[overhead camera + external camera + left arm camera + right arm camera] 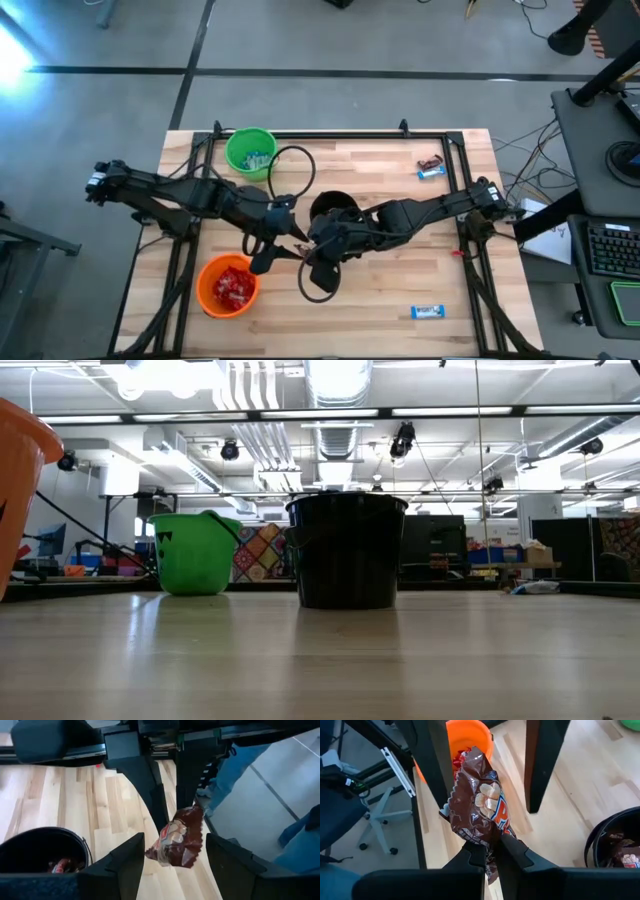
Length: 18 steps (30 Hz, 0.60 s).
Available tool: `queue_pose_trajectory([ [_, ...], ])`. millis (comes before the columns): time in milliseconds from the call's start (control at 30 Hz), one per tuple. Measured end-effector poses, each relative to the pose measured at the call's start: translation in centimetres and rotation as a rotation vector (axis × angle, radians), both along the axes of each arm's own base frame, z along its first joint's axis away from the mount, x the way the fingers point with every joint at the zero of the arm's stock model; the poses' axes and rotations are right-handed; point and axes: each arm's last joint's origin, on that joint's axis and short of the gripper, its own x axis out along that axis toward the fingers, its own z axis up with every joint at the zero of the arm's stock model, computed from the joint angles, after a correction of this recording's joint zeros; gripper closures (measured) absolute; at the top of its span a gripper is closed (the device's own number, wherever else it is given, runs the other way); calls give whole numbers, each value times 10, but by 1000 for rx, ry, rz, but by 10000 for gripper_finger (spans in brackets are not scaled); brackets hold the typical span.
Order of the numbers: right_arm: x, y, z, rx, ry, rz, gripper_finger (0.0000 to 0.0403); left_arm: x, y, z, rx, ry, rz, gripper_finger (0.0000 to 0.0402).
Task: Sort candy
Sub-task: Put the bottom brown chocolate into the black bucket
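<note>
A brown-wrapped candy [480,795] hangs in the air between the black cup [333,207] and the orange cup [228,285]. My right gripper [492,845], reaching in from the table's right, is shut on it. My left gripper [175,840] comes from the left and is open; its two fingers stand on either side of the candy [175,842] without touching it. More candy lies loose on the table at the far right [431,168] and near right [427,312]. Neither gripper shows in the low view. My right gripper pinches one end of the brown wrapper [487,842] between its two fingers [155,800]. It comes slanting down from the table's right. The candy is lifted clear of the table, and the rest of it sticks out past the fingertips between the left gripper's fingers.
The black cup [30,850] holds brown candy, the orange cup [470,732] red candy, and the green cup [250,152] stands at the far left. A black frame [330,133] runs round the tabletop. Bare wood lies at the near middle and right.
</note>
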Motion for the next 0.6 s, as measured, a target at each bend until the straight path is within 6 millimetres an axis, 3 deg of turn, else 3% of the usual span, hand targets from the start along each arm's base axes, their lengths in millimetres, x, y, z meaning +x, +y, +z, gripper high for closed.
queue_pose_trajectory([
  [233,0,0,0,0,-1,-1,390,4,-1,-4,41,-4,-24,236],
  [533,0,0,0,-4,-3,4,390,3,-1,-4,59,-13,-57,376],
  [600,0,0,0,-7,-6,7,390,3,-1,-4,58,-14,-58,390],
])
